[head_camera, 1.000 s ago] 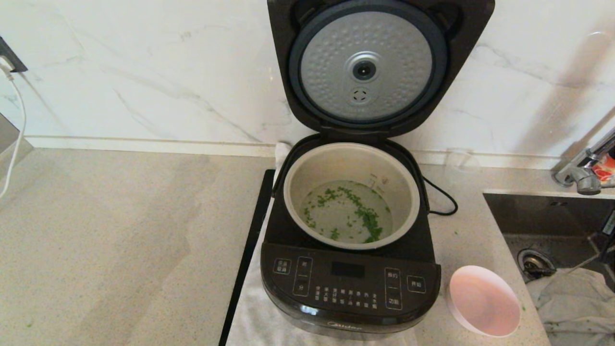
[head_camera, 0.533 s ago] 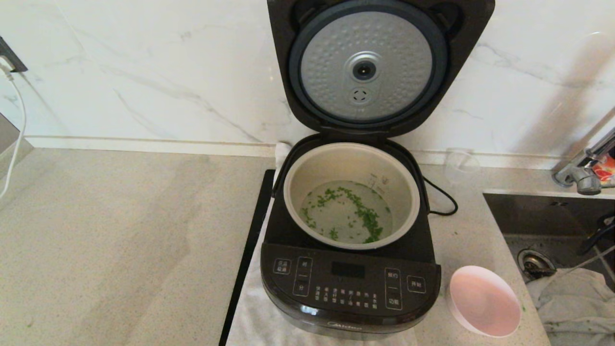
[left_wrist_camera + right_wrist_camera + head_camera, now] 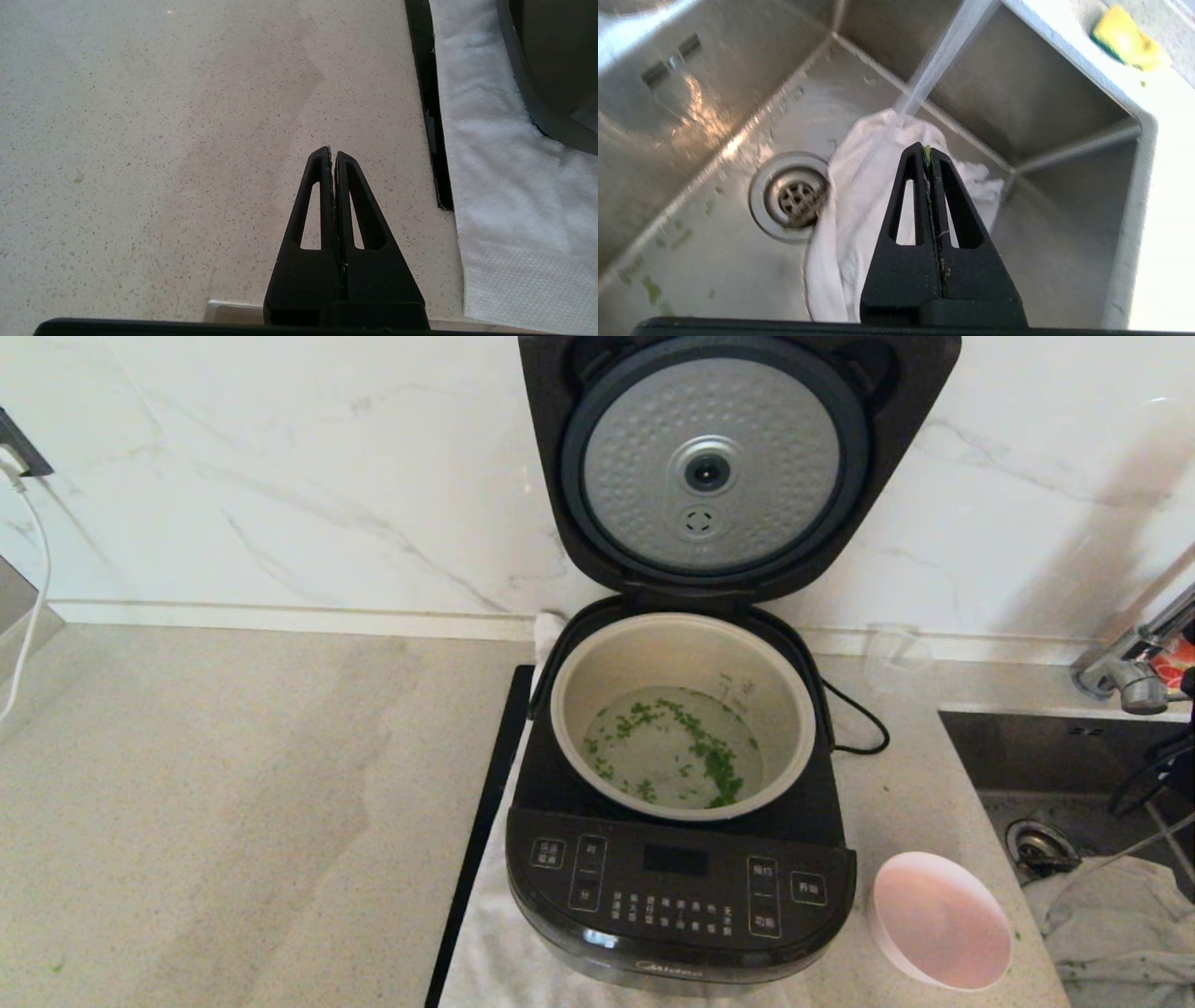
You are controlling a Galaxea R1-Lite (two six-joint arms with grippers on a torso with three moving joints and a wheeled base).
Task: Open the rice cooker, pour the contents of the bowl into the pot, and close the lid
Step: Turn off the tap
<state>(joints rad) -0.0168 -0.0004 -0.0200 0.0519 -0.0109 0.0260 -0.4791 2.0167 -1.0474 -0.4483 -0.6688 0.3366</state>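
Observation:
The black rice cooker (image 3: pixel 681 896) stands open, its lid (image 3: pixel 738 467) upright against the wall with the dimpled silver disc facing me. Chopped green bits in clear liquid (image 3: pixel 695 747) lie at the bottom of the cream pot (image 3: pixel 569 709). The pink bowl (image 3: pixel 943 919) sits upright on the counter right of the cooker, and nothing shows inside it. My left gripper (image 3: pixel 332 154) is shut over bare counter left of the cooker (image 3: pixel 551 70). My right gripper (image 3: pixel 927 150) is shut above the sink, a tiny green scrap stuck at its tips.
A white cloth (image 3: pixel 504 952) lies under the cooker, with a black strip (image 3: pixel 485 821) along its left side. The steel sink (image 3: pixel 1046 747) holds a white rag (image 3: pixel 859 186) beside the drain (image 3: pixel 796 200). A clear cup (image 3: pixel 894 653) and the faucet (image 3: pixel 1130 672) stand behind.
The dark part of my right arm at the head view's right edge has shifted slightly up and left over the sink. Cooker, pot and bowl have not moved.

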